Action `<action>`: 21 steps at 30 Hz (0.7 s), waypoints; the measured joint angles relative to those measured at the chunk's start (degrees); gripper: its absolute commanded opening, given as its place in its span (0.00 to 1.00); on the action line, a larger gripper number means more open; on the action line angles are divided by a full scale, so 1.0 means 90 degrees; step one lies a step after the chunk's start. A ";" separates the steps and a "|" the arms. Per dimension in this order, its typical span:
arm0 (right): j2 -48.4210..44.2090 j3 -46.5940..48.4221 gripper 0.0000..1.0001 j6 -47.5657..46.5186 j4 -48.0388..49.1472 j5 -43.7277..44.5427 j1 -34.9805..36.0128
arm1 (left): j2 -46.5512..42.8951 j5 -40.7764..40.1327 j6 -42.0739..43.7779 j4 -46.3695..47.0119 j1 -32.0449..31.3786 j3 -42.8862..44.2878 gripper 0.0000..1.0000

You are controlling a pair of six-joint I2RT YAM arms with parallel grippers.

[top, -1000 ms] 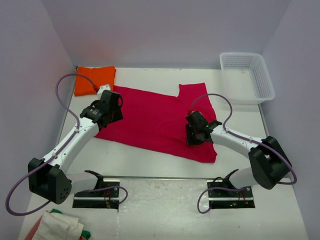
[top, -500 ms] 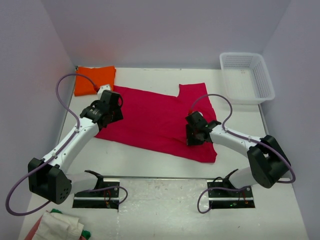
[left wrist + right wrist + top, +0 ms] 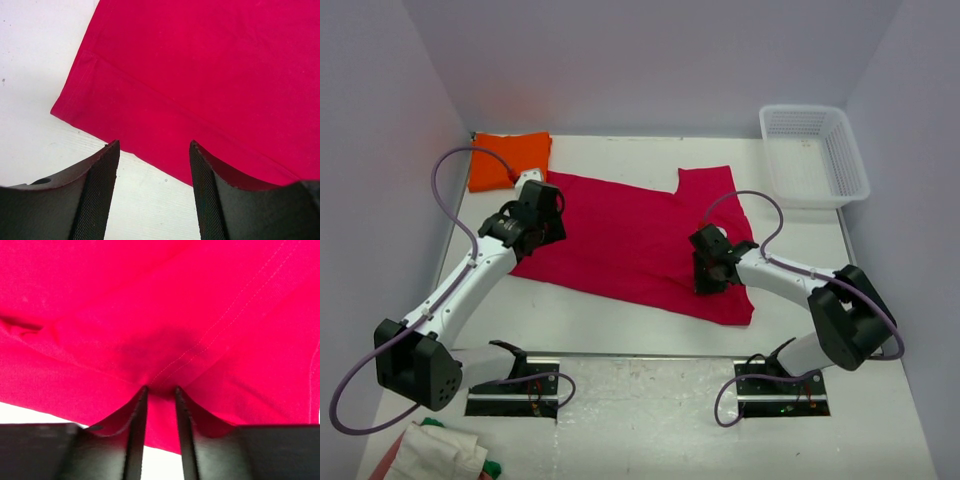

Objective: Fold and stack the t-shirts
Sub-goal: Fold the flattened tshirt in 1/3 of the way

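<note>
The crimson-red t-shirt (image 3: 620, 235) lies spread flat across the middle of the white table, and it fills the right wrist view (image 3: 165, 305). The orange t-shirt (image 3: 510, 160) sits folded at the back left corner. My left gripper (image 3: 548, 228) hovers at the red shirt's left edge; its jaws (image 3: 154, 145) stand open, empty, over the hem (image 3: 125, 125) and bare table. My right gripper (image 3: 705, 280) presses down on the shirt's near right part. Its jaws (image 3: 161, 388) are narrow, with puckered red cloth between the tips.
A white mesh basket (image 3: 847, 160) stands at the back right. A pile of white and pink cloth (image 3: 440, 452) lies at the near left corner. Pale grey walls close in the table on three sides. The two arm bases (image 3: 515, 385) sit on the near edge.
Almost nothing has moved. The right gripper has shifted very slightly left on the red shirt; the left arm holds its place.
</note>
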 measured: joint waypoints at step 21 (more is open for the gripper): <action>0.0090 0.0267 0.01 0.0112 -0.0333 0.0289 0.0000 | -0.0066 0.0087 0.0017 0.0080 0.0002 -0.0066 0.60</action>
